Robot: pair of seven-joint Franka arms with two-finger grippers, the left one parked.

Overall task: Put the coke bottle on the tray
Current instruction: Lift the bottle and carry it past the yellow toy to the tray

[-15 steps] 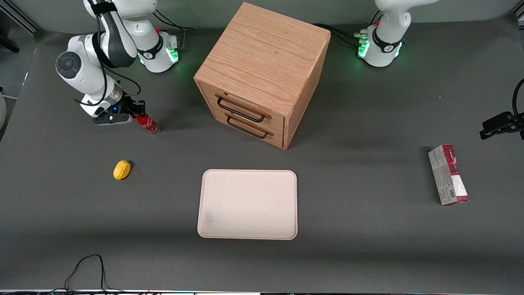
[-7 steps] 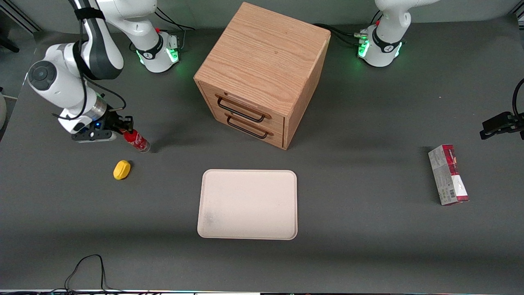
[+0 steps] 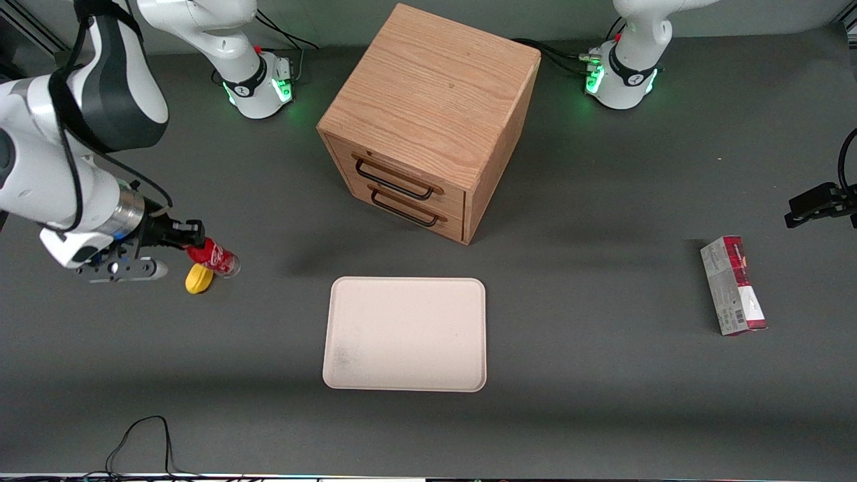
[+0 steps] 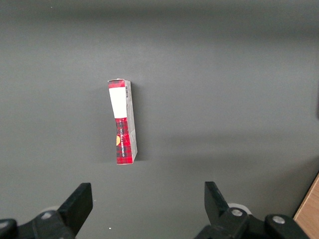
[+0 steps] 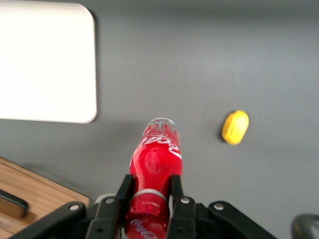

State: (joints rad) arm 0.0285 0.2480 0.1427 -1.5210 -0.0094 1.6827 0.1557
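Clamped around the neck of the coke bottle (image 3: 215, 256) is the claw (image 3: 191, 246), and the bottle is carried in the air over the lemon (image 3: 198, 279), well apart from the tray (image 3: 405, 333) toward the working arm's end

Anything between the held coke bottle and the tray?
Nothing visible. The gripper is shut on the coke bottle, lifted over the lemon; only bare table lies between it and the tray.
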